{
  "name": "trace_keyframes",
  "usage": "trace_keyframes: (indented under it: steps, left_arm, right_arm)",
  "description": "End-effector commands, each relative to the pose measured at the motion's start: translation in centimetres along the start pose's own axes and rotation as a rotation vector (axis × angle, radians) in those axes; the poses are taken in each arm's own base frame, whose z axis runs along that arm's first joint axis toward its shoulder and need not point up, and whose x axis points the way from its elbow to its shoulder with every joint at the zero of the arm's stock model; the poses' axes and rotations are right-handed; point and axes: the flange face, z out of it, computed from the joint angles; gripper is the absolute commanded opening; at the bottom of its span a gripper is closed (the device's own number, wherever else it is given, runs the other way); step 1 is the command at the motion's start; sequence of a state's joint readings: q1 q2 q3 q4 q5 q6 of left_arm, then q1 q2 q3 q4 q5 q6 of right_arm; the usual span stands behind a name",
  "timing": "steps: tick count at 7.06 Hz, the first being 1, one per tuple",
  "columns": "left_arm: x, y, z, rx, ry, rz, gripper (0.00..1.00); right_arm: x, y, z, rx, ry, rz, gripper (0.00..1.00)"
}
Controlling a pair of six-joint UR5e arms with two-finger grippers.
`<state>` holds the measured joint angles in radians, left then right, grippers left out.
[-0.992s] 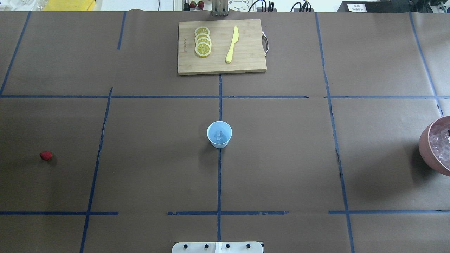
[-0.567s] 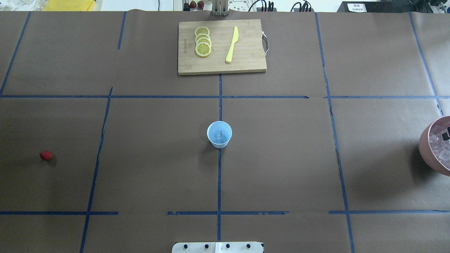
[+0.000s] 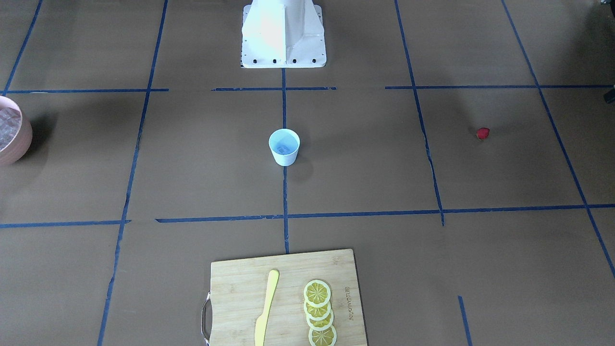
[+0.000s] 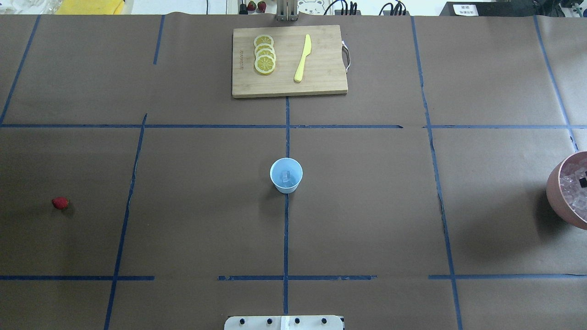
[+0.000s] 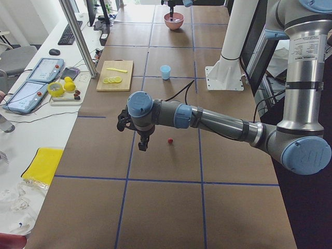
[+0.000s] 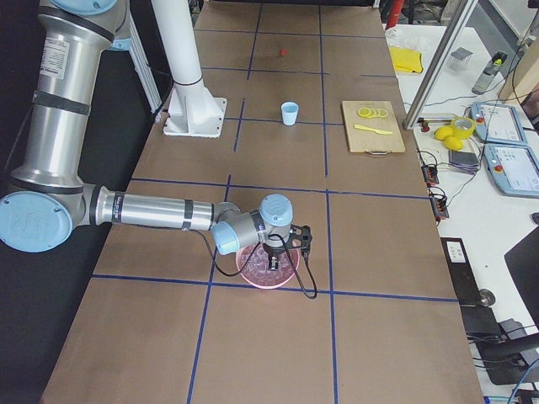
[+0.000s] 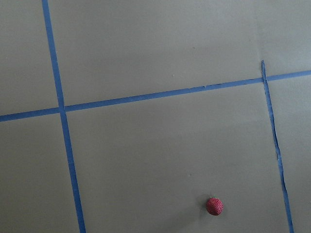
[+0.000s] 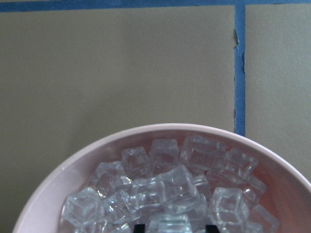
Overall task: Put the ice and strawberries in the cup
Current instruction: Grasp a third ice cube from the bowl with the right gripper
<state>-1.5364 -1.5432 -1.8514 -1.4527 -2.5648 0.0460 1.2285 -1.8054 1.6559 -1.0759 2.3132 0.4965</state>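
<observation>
The pale-blue cup point(image 4: 286, 174) stands mid-table with one clear ice cube point(image 4: 286, 176) in it. The strawberry point(image 4: 60, 203) lies alone on the far left, and also shows in the left wrist view point(image 7: 214, 206). My left gripper point(image 5: 142, 145) hangs above the table beside the strawberry; I cannot tell whether it is open or shut. My right gripper point(image 8: 174, 227) is open, low in the pink bowl point(image 8: 97, 150), with its tips either side of a cube in the ice pile point(image 8: 165, 187). Only a dark tip of it shows in the overhead view point(image 4: 583, 182).
A wooden cutting board point(image 4: 321, 82) at the far middle carries several lemon slices point(image 4: 264, 54) and a yellow knife point(image 4: 303, 57). The pink bowl point(image 4: 557, 192) sits at the right table edge. The robot base point(image 3: 283, 33) stands at the near side.
The right gripper's dark tips have shifted slightly within the ice bowl and sit a little lower. Cup, strawberry and board have not moved.
</observation>
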Motion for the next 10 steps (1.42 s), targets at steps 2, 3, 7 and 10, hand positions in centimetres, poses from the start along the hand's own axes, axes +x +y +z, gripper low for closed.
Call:
trace_keyframes:
  steps: [2,3,7,10]
  left_arm:
    - [0.0,0.0,0.0,0.001,0.0,0.0,1.0]
    - [0.1,0.0,-0.1,0.001,0.0,0.001,1.0]
    - [0.3,0.0,0.0,0.001,0.026,-0.001,1.0]
    - [0.0,0.0,0.2,-0.004,0.026,-0.006,1.0]
  right_arm:
    - [-0.8,0.2,-1.4,0.04,-0.019,-0.034,0.0]
    - [-0.7,0.9,-4.8,0.102,-0.03,-0.027,0.0]
    - [-18.0,-0.9,-12.0,0.172,-0.227,0.158,0.0]
    - [-40.4,-1.5,-9.6,0.061,-0.405,0.292,0.0]
